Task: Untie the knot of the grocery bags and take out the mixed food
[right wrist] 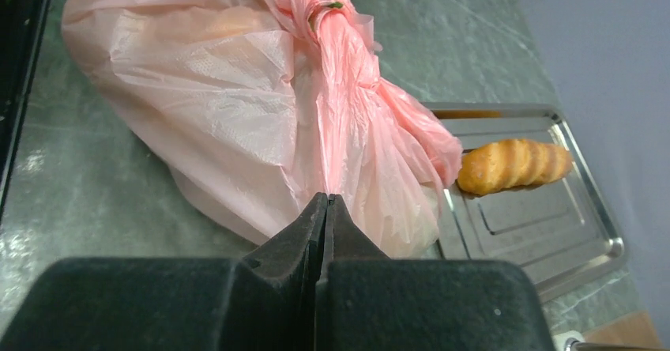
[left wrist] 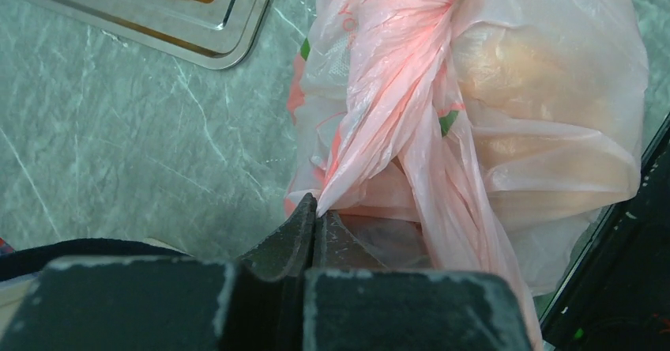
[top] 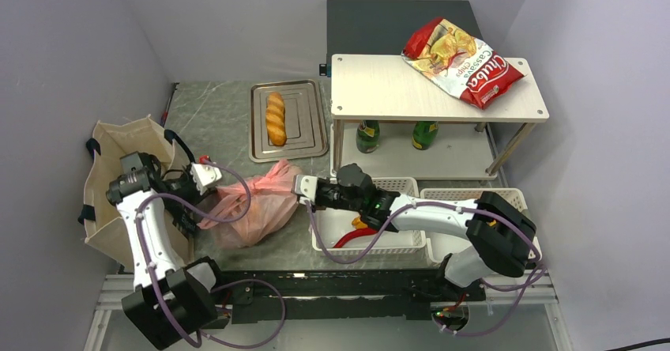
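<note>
Bag [top: 257,205] between left fingers [left wrist: 294,236], right fingers [right wrist: 312,228]

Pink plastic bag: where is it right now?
In the top view the pink bag lies on the table left of centre, just in front of the metal tray, with the left gripper and right gripper pinching it from either side.

The plastic carrier bag [top: 257,205] lies on the surface [top: 213,114] between my left end effector [top: 217,181] and right end effector [top: 299,186]. Behind it a baguette [top: 276,118] lies in a tray [top: 310,130]. The tote [top: 118,141] stands at my left.
</note>
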Motion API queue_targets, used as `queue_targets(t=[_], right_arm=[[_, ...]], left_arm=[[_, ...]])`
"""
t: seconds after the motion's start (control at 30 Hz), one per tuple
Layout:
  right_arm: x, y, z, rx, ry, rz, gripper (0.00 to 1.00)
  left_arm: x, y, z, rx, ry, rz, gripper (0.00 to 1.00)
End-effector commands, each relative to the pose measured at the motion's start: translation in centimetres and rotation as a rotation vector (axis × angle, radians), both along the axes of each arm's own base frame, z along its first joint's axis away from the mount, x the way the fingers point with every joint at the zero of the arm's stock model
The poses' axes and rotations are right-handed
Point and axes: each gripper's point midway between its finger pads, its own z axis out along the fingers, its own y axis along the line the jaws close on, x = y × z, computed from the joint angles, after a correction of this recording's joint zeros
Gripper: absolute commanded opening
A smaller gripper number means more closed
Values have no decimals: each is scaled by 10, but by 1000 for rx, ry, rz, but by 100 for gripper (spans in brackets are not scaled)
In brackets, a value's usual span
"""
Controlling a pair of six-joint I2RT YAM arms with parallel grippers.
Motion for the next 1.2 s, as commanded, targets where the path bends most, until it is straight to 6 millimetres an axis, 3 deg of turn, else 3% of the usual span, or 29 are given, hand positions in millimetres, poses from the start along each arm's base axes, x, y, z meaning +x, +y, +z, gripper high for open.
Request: queue_targets(t=[0.0, 0.13, 0.23, 0.3, 0.43, 0.53, 0.67, 0.73, 0.8, 0.9, 1.03, 1.1, 1.17], right_arm=[[-9, -4, -15, -57, 48, 34, 0], [-14, -14, -35, -124, 70, 47, 0], [-18, -27, -47, -152, 67, 54, 0], [-21, -31, -52, -160, 54, 63, 0], [-17, -20, -43, -153, 60, 76, 0], [-8, 2, -18, -115, 84, 76, 2], [1, 32, 23, -36, 148, 76, 45], [2, 44, 37, -5, 157, 85, 57], [0, 55, 43, 8, 154, 93, 63], [2, 70, 42, 4, 139, 101, 64], [8, 82, 23, -50, 118, 109, 62], [14, 83, 8, -96, 106, 99, 53], [20, 79, -5, -136, 91, 77, 37]], left_arm=[[0, 7, 3, 151, -154, -84, 0], [9, 31, 9, 135, -140, 64, 0], [28, 66, 16, 26, -55, 249, 0], [34, 77, 24, -53, -5, 301, 0], [25, 64, 26, -53, -18, 229, 0], [8, 46, 15, 30, -74, 139, 0], [-11, 28, 1, 74, -86, 80, 0], [-15, 26, -1, 89, -89, 64, 0], [-16, 24, 0, 88, -90, 62, 0], [-15, 24, 5, 84, -96, 60, 0], [-14, 25, 9, 92, -103, 62, 0], [-15, 26, 7, 99, -97, 62, 0], [-17, 29, 4, 127, -88, 58, 0]])
